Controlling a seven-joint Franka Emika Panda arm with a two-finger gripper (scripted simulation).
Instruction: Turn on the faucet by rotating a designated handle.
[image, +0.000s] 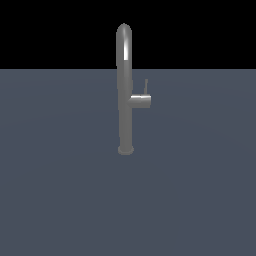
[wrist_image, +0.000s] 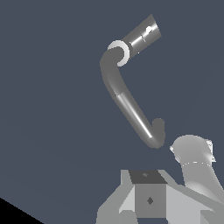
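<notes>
The faucet (image: 125, 90) is a tall slim grey pipe with an arched top, standing upright on a small round base flange (image: 125, 149) in the middle of the exterior view. A short horizontal stub (image: 141, 100) sticks out toward the exterior view's right. The handle (image: 146, 86), a thin dark lever rod, stands upright on the stub's end. The wrist view looks down on the faucet (wrist_image: 127, 105) from above, with the stub (wrist_image: 141, 36) seen side-on and the lever end-on (wrist_image: 149, 29). Gripper fingers show only in the wrist view, at the bottom.
The faucet stands on a flat blue-grey floor (image: 60, 190) under a black background. Light grey parts of the gripper (wrist_image: 151, 197) and a rounded grey link (wrist_image: 197, 164) show in the wrist view, near the faucet's arched end (wrist_image: 158, 127).
</notes>
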